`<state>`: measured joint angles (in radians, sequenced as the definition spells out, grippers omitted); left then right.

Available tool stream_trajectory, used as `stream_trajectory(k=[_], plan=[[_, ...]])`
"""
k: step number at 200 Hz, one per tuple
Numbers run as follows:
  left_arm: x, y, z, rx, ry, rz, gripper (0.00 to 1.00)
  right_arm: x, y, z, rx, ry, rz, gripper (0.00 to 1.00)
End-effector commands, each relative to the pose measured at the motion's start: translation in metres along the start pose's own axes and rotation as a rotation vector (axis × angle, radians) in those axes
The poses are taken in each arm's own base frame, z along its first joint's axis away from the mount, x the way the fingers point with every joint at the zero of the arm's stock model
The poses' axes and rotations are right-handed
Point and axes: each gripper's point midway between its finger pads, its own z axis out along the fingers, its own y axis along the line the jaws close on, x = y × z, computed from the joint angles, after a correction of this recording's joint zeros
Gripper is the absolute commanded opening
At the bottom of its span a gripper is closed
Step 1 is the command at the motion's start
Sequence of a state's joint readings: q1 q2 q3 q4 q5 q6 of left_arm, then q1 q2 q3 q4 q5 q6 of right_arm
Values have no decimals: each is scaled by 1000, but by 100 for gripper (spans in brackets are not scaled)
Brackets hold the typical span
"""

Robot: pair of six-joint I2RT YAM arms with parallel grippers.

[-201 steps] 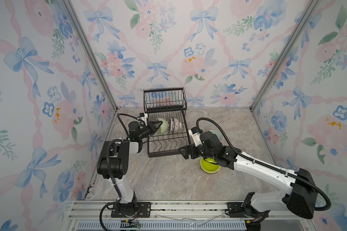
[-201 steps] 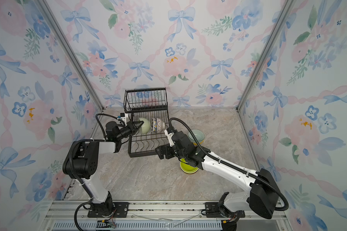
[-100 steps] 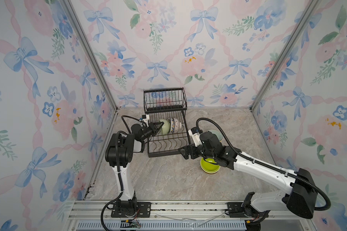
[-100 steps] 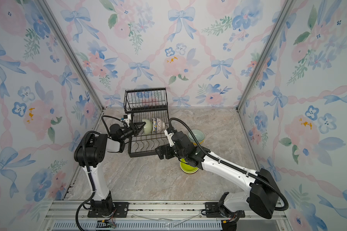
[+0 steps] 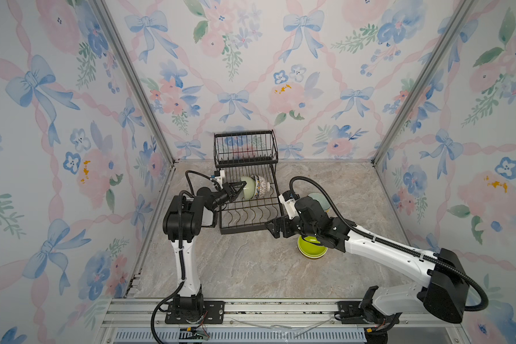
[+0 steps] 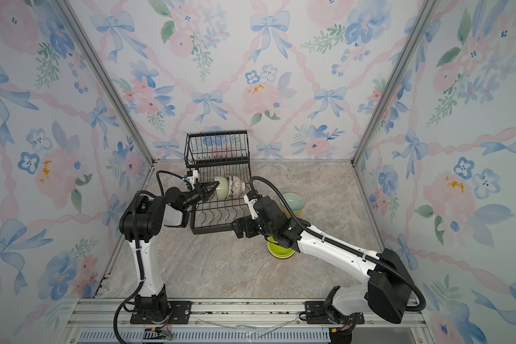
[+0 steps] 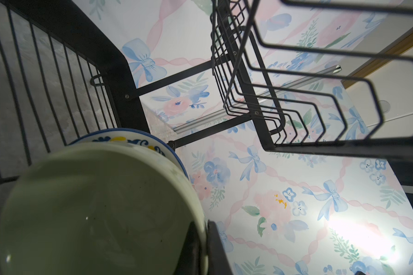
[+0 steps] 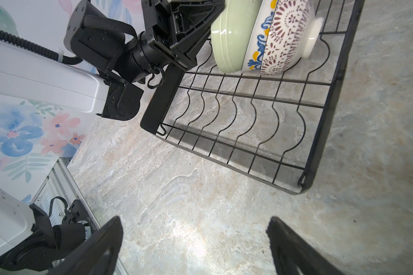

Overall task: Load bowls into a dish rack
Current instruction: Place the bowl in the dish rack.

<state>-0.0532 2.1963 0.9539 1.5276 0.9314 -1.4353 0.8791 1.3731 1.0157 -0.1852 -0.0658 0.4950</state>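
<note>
Left elbow has swung toward the rack (image 5: 242, 230); left gripper (image 5: 240, 188) stays clamped on the pale bowl (image 5: 250, 190), on edge against the patterned bowl (image 5: 262, 186) inside. Lime stack (image 5: 308, 249) at 4 o'clock, teal bowl (image 6: 292, 202) at 3, remain; right gripper (image 8: 194, 225) gapes empty.

Left gripper (image 8: 210, 19) pinches the pale green bowl (image 8: 229, 40), standing against the patterned bowl (image 8: 284, 40) in the dish rack (image 8: 320, 133).

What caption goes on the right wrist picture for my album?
Left gripper pinches a pale green bowl beside a patterned bowl in the rack; right gripper open.
</note>
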Motion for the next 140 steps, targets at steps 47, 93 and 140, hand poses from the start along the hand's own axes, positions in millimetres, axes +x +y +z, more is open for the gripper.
stream_trajectory(k=[47, 93, 140], plan=[[13, -17, 13, 104, 69, 26, 0, 1, -1, -1, 24, 8, 1, 96], [14, -8, 10, 89, 72, -1, 0, 2, 0, 0, 22, 14, -2, 96], [9, 4, 4, 68, 54, -38, 0, 3, 1, 2, 19, 15, 0, 96]])
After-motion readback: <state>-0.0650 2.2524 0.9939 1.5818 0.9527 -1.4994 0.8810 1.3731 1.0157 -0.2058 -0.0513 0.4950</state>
